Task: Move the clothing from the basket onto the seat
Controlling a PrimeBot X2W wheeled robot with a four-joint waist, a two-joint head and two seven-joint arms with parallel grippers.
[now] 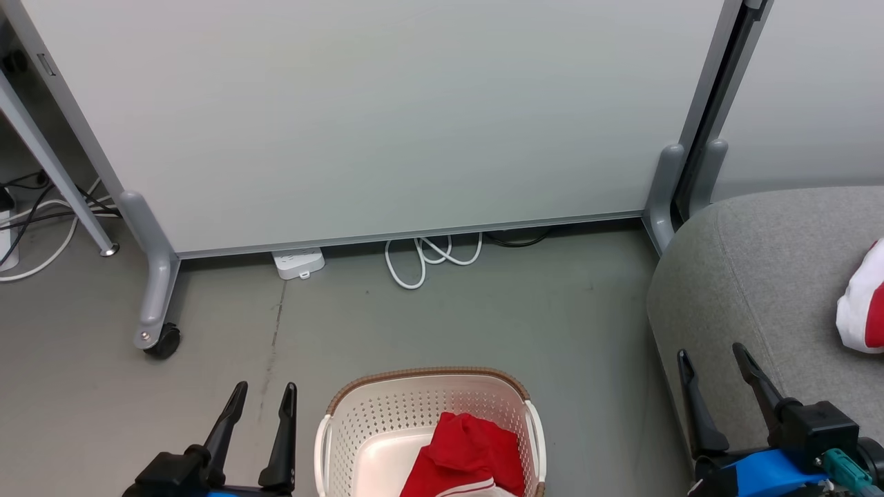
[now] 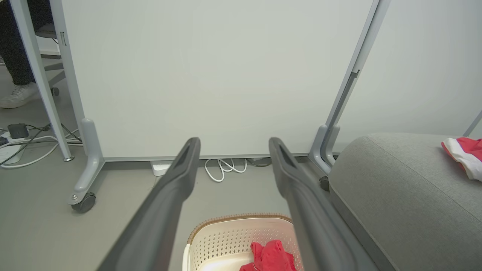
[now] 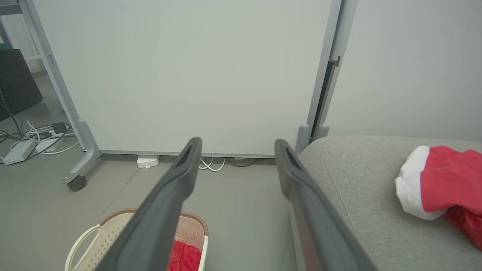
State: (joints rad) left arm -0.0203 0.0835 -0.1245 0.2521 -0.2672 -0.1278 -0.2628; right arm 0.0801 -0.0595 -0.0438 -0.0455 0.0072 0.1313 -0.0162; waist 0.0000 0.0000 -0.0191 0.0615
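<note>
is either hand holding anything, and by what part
Nothing is held: the left hand and right hand are open and empty. One red garment lies in the basket, a second garment on the sofa.

"What stood along the back?"

"A pale partition panel [image 1: 387, 117] on grey legs, with one black caster [image 1: 164, 341] resting on the grey floor [image 1: 483, 324]."

"Anything under the panel?"

"A white power strip [image 1: 298, 263] lay at its lower edge, with a looped white cable [image 1: 428, 255] near it. Far left there was a tangle of cables [image 1: 41, 221], and someone's white shoe [image 2: 17, 96] past the frame."
</note>
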